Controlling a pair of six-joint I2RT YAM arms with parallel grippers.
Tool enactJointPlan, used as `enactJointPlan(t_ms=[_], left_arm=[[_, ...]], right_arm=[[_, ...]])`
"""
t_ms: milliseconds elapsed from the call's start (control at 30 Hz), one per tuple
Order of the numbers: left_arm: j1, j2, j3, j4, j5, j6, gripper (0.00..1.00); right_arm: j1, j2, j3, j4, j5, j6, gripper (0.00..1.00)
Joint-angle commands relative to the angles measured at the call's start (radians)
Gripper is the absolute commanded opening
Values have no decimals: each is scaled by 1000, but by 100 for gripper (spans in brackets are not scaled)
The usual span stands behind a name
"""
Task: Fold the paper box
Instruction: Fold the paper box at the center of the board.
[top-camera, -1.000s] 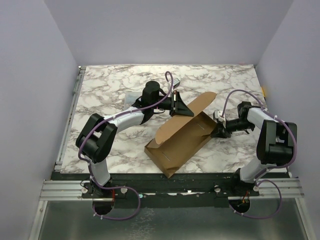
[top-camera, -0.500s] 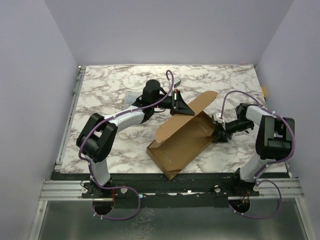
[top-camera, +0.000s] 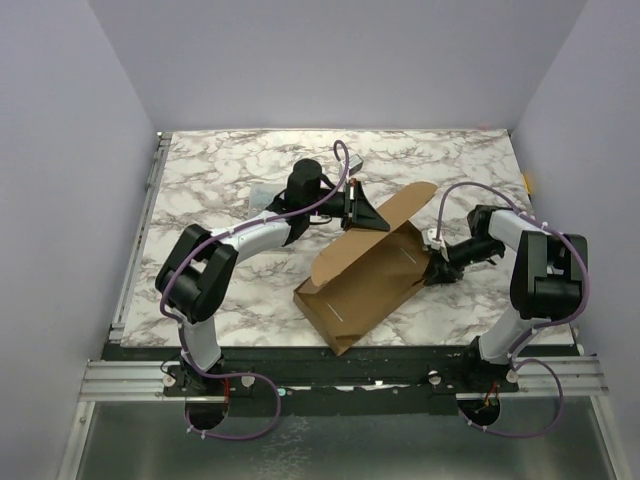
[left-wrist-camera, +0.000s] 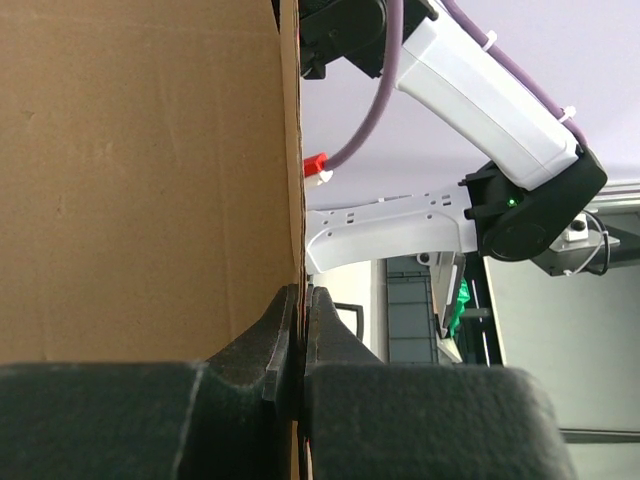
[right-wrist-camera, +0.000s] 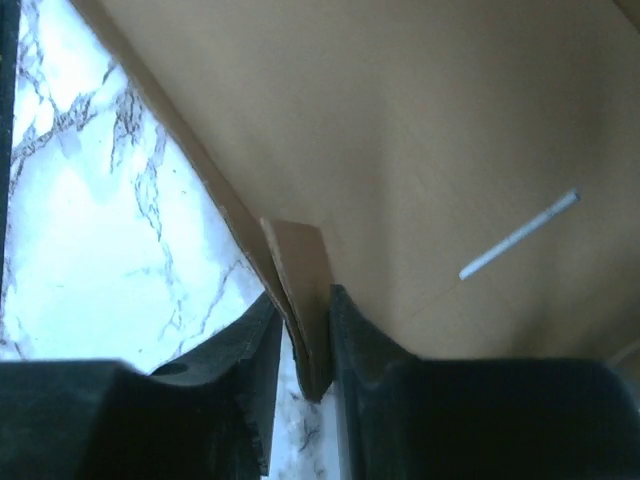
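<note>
The paper box (top-camera: 365, 280) is brown cardboard, half formed into a shallow tray lying diagonally on the marble table (top-camera: 220, 170). Its lid flap (top-camera: 405, 205) rises at the back. My left gripper (top-camera: 368, 216) is shut on that flap's edge. In the left wrist view the cardboard sheet (left-wrist-camera: 140, 170) fills the left side, with the left gripper (left-wrist-camera: 301, 300) pinching its thin edge. My right gripper (top-camera: 432, 270) is at the tray's right end. In the right wrist view the right gripper (right-wrist-camera: 303, 315) is slightly open around a doubled-over flap (right-wrist-camera: 298, 260) at the box wall (right-wrist-camera: 420, 130).
A small clear plastic case (top-camera: 262, 196) lies behind the left arm. A small yellow piece (top-camera: 527, 181) sits at the table's right edge. Purple walls enclose the table on three sides. The right arm (left-wrist-camera: 480, 80) shows beyond the cardboard in the left wrist view.
The right gripper shifted slightly down along the box's right end and opened a little around the end flap. The lid tip moved slightly right. The left gripper kept its grip.
</note>
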Motion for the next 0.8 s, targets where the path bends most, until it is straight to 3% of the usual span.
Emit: enactJointPlan(t_ms=[0,100,367,567,767], left_arm=[[-6,8,8,36,30,7,0],[4,-1,-12,28,24,24,0],[40,-35,-48,-47,28,103,0],[43,-44,-9,-249,25,280,0],[47,-63,20,-319,23,337,0]], right_arm=[[7,6,42,41,-19,76,41],[7,-22,67,41,-45,142,54],[-23,-106,99,7,-101,272,59],[-120,-65,168,-99,-204,274,62],[-129,-63,137,-100,-243,304,74]])
